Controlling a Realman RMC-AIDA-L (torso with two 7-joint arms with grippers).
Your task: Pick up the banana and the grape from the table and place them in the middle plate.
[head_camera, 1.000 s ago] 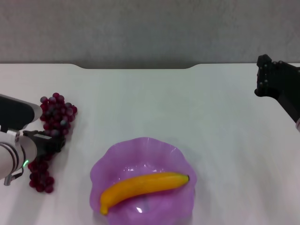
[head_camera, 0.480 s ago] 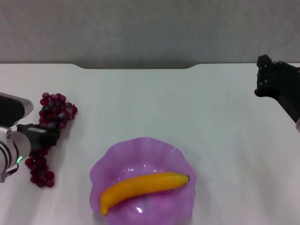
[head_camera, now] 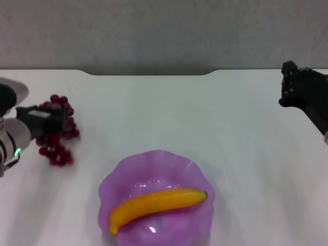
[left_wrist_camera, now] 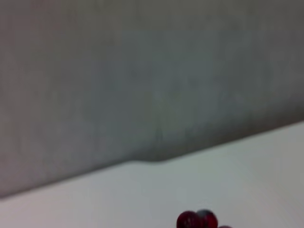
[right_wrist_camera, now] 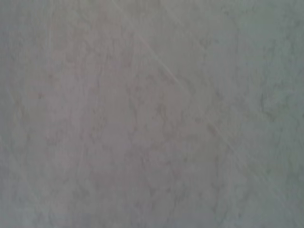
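Pinching the grape (head_camera: 57, 129) near the top of the bunch, the left hand (head_camera: 51, 119) sits at the left edge of the head view, over the left part of the bench (head_camera: 154, 113). The bunch hangs below the dark fingers, its lower berries blurred, and whether they touch the white surface cannot be told. A green light glows on the pale wrist behind the hand. In the left wrist view only a couple of red berries (left_wrist_camera: 197, 221) show at the picture's edge, with the bench, its notched far edge and the grey wall (left_wrist_camera: 142, 71) beyond.

Toward the near middle of the bench lies the middle plate (head_camera: 119, 177), translucent purple with a wavy rim, well apart from the grapes. The banana (head_camera: 156, 202) lies inside it, stretched across the bowl, its dark tip toward the robot's right. Bare white bench lies between the hanging bunch and the plate's rim.

Far off at the right edge, the right hand (head_camera: 288, 84) is held up near the back of the bench; whether its fingers are spread or pressed together cannot be told. The right wrist view shows only a grey, mottled surface.
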